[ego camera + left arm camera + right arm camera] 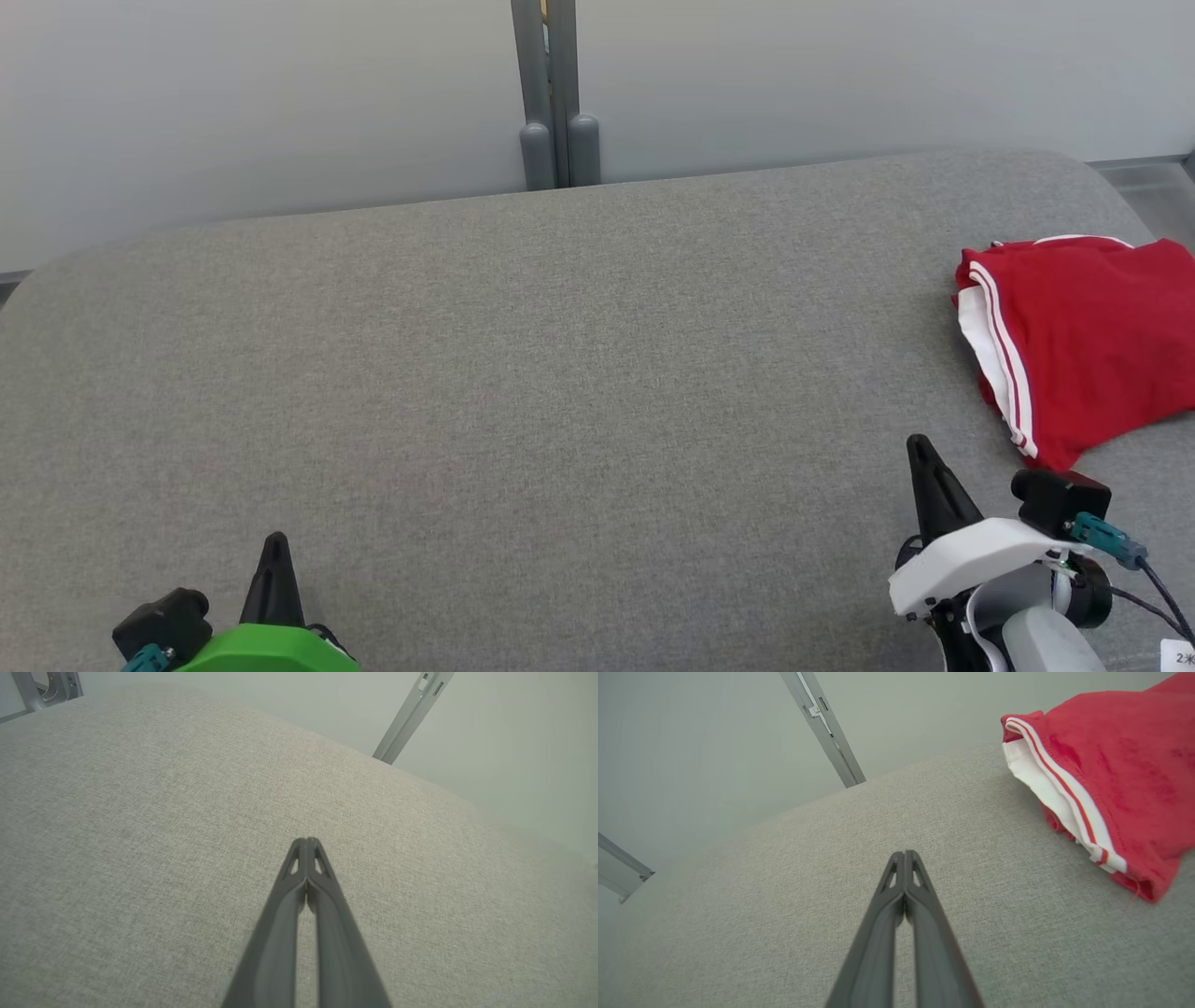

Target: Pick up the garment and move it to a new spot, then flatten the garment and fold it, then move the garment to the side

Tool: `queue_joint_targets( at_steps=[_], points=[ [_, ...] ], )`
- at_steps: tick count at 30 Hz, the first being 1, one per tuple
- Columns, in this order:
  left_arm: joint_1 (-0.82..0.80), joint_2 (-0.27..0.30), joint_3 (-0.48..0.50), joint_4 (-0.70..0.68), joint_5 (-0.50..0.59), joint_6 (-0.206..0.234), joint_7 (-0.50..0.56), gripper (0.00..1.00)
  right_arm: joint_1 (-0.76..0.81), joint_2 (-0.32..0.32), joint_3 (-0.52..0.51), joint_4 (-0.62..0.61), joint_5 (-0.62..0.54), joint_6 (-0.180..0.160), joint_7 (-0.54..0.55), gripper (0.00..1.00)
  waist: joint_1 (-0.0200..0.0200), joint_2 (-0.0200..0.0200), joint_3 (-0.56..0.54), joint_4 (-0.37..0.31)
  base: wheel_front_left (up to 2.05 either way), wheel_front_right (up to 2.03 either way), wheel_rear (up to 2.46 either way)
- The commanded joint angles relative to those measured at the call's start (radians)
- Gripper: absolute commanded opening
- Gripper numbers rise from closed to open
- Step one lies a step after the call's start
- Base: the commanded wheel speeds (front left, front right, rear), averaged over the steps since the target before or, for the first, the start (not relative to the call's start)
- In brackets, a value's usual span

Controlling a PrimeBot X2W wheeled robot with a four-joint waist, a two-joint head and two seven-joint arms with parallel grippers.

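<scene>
The garment (1088,341) is red with white stripes along one edge and lies folded at the right end of the grey cushioned surface (560,373). In the right wrist view the garment (1115,774) fills the upper right. My right gripper (920,446) is shut and empty at the lower right, a short way in front and to the left of the garment; its tips (903,855) meet over bare fabric. My left gripper (276,541) is shut at the lower left, far from the garment, its closed tips (306,842) over bare fabric.
A pale wall runs behind the surface, with a grey metal post (555,93) at its middle. The surface's back edge curves down at both ends. A metal bracket (44,688) shows at the upper left of the left wrist view.
</scene>
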Motion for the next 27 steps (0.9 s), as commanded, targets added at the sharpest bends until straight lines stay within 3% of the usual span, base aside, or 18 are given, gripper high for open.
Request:
queue_joint_targets(
  at_steps=[1,27],
  points=[
    [-0.024,0.005,0.006,-0.024,-0.048,-0.008,0.009,0.00,-0.007,-0.004,-0.007,-0.026,0.051,0.000,0.009,0.00,0.0000,0.0000,0.000,0.000,0.00,0.00,0.00],
    [-0.042,0.008,0.023,-0.086,-0.431,-0.031,0.103,0.00,0.013,-0.005,-0.052,-0.087,0.460,0.000,0.108,0.00,0.0000,0.0000,0.002,0.003,0.00,0.00,0.00]
  ],
)
